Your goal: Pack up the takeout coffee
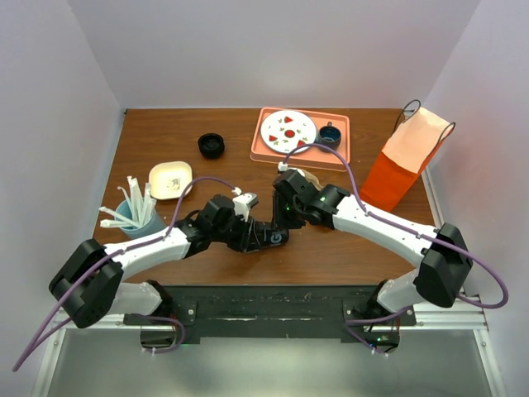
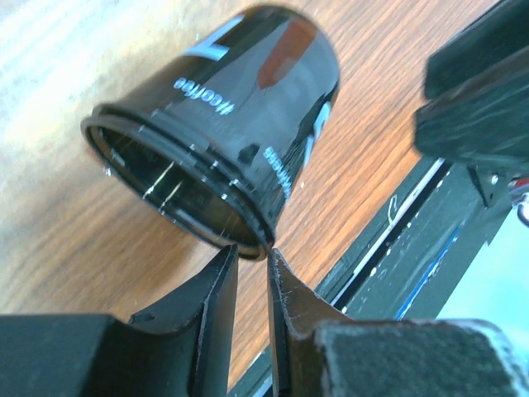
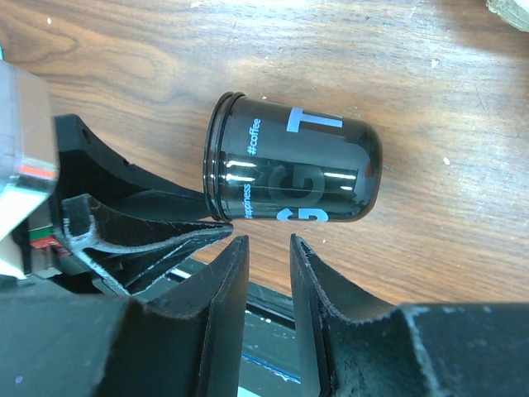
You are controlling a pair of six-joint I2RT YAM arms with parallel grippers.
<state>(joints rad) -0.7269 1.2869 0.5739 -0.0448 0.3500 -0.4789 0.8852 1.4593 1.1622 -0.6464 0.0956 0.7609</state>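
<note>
A: Starting at the left gripper (image 2: 250, 260): is it gripping?
B: Its fingers stand slightly parted, tips at the rim of the takeout coffee (image 2: 223, 124) (not clearly pinching it). The right gripper (image 3: 269, 244) is likewise ajar and empty, just beside the cup.
A: And the coffee?
B: It lies on its side on the wooden table (image 2: 66, 248), near the front edge, well apart from the orange bag (image 1: 405, 161).

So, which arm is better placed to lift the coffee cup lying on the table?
Right, probably. The right gripper faces the side wall of the glossy black coffee cup, and the orange paper bag stands nearer it. The left gripper only meets the rim.
</note>
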